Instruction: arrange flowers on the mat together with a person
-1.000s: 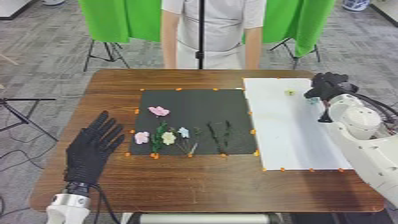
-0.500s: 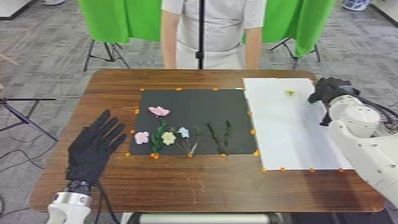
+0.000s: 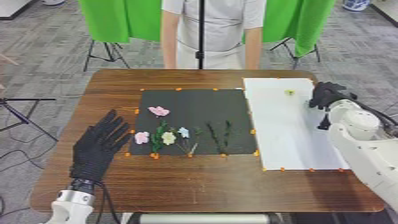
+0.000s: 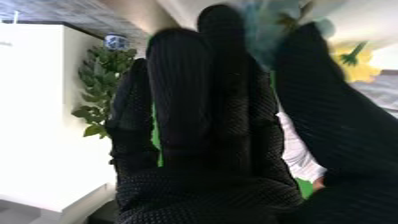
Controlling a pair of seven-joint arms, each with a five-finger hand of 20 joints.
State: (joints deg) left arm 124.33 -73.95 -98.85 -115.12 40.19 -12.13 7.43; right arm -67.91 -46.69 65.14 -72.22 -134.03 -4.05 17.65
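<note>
My right hand is over the upper right part of the white sheet. In the right wrist view, a pale blue flower sits between the thumb and fingers of my right hand, pinched there; its stem is mostly hidden. A small yellow flower lies on the sheet beside this hand; the wrist view also has the yellow flower. On the dark mat lie pink flowers, a cream flower, a light blue flower and green stems. My left hand is held open left of the mat.
Orange tabs edge the mat and sheet. A person stands at the far side of the table, arms down, touching none of the flowers. A thin black pole rises in front of the person.
My right hand has shifted slightly toward the near side and right; the blue flower seen beside its fingers earlier is now hidden in the head view. My left hand has shifted slightly to the right.
</note>
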